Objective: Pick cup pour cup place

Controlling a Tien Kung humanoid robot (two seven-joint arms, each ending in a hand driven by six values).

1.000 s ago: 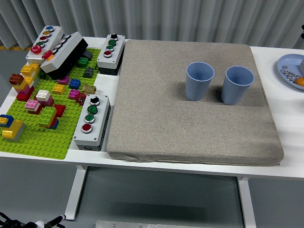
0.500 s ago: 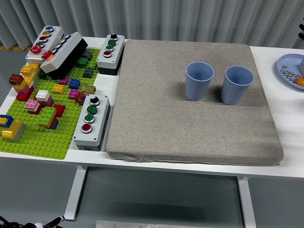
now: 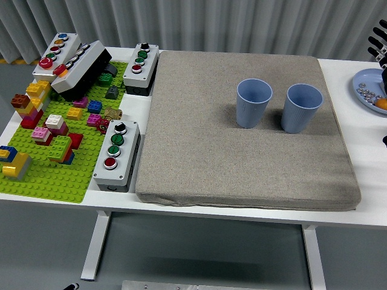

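While the right hand (image 3: 380,45) only pokes in at the frame's right edge, just its dark fingertips show, above the blue plate (image 3: 363,90); can't tell if it's wide or curled. Left arm out of view.

Landmark: grey fabric mat (image 3: 242,130), covering most of the white bench (image 3: 363,163). Both blue cups sit upright on the mat's far-right part, side by side, close but apart. Left cup (image 3: 254,103) is nearer the mat's centre, right cup (image 3: 302,107) nearer its right edge. Insides aren't readable from this angle. Nothing is touching either cup.

Right of the mat: the blue plate at the bench edge, holding small metal bits and something orange, cut off by the frame.

Left of the mat: green baseplate (image 3: 45,175) with scattered coloured bricks. Button box (image 3: 117,154) lies just beside the mat's near-left edge, a second button box (image 3: 141,68) beside its far-left corner, two more further left, leaning on each other.
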